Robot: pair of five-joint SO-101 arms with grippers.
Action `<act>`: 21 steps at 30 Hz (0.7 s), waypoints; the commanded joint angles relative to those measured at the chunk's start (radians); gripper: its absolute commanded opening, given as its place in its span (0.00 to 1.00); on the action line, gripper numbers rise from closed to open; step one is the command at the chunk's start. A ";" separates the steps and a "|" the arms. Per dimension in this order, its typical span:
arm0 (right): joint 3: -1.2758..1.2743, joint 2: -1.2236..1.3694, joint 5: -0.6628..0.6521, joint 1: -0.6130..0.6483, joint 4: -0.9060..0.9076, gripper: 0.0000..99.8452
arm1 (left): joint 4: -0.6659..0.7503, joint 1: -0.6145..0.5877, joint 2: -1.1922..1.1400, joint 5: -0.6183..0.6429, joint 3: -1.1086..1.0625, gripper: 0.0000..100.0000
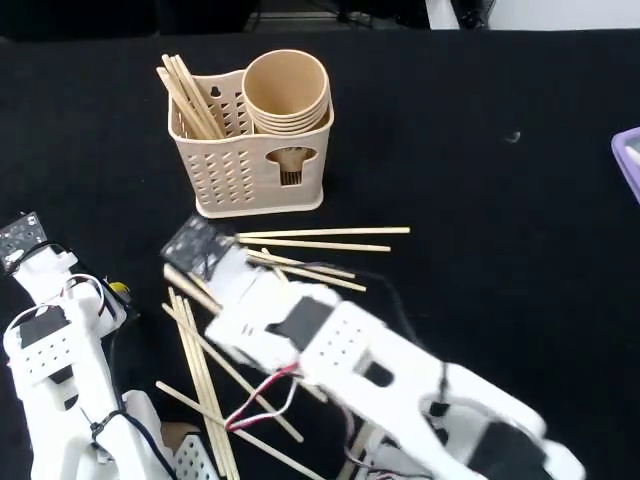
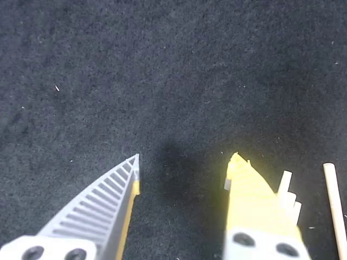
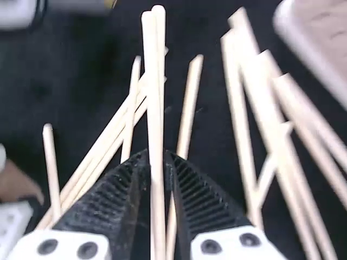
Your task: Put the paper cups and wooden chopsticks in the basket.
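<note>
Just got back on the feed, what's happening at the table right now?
The right claw is shut on the gripped chopsticks, seemingly two, amid the loose chopsticks scattered on the black table in front of the basket. The basket already holds a stack of paper cups with a bundle of chopsticks leaning beside them. The left claw is open over bare table, holding nothing.

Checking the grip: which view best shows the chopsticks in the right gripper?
Right wrist view: held chopsticks run between the right gripper's shut jaws. High view: the arm hides the grip. Left wrist view: another, loose chopstick.
</note>
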State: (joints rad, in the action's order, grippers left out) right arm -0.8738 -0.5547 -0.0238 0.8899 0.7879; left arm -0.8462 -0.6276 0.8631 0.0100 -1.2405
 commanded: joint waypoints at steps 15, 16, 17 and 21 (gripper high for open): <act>0.263 -0.196 0.044 -0.265 -0.950 0.01 | 0.012 -0.007 0.012 0.005 0.018 0.26; 0.278 -0.151 0.048 -0.267 -1.008 0.01 | 0.012 -0.007 0.012 0.005 0.018 0.26; 0.300 -0.101 0.048 -0.270 -1.057 0.01 | 0.012 -0.007 0.012 0.005 0.018 0.26; 0.467 0.120 0.048 -0.299 -1.126 0.01 | 0.012 -0.007 0.012 0.005 0.018 0.26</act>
State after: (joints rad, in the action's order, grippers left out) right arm -0.5547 -0.5669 0.0130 0.6276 -0.2739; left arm -0.8462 -0.6276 0.8631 0.0100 -1.2405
